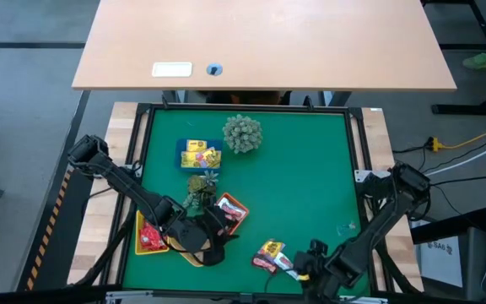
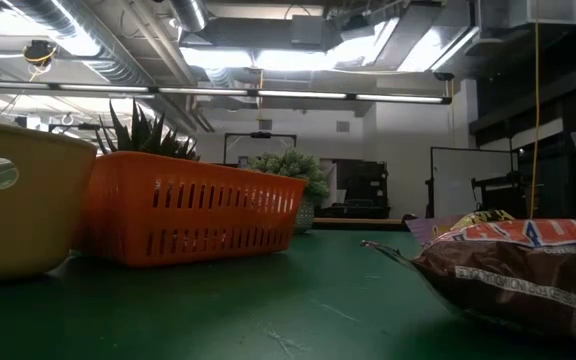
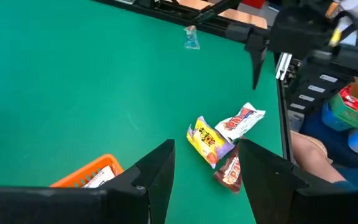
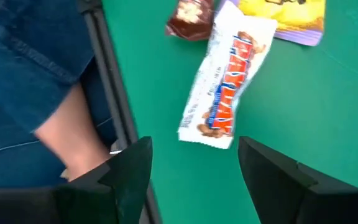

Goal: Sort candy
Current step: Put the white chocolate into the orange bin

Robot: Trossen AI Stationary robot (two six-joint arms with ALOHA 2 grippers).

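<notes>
Jaws apart, right gripper (image 4: pixel 194 165) over white bar (image 4: pixel 229 81), plant ball (image 1: pixel 242 133) far

Glossy candy wrappers (image 4: pixel 225 93) (crinkled) on matt green mat (image 1: pixel 302 186)

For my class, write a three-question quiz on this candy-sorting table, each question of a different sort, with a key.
1. True or false: the right tool is shut on the white wrapped bar with red lettering.
2. Which arm's tool hovers nearest the loose pile holding the yellow candy packet? A left, B right.
3. Fill in: the spiky pale green plant ball sits on the ___ mat.

Key: 1 false, it is open above the bar. 2 B. 3 green.
</notes>
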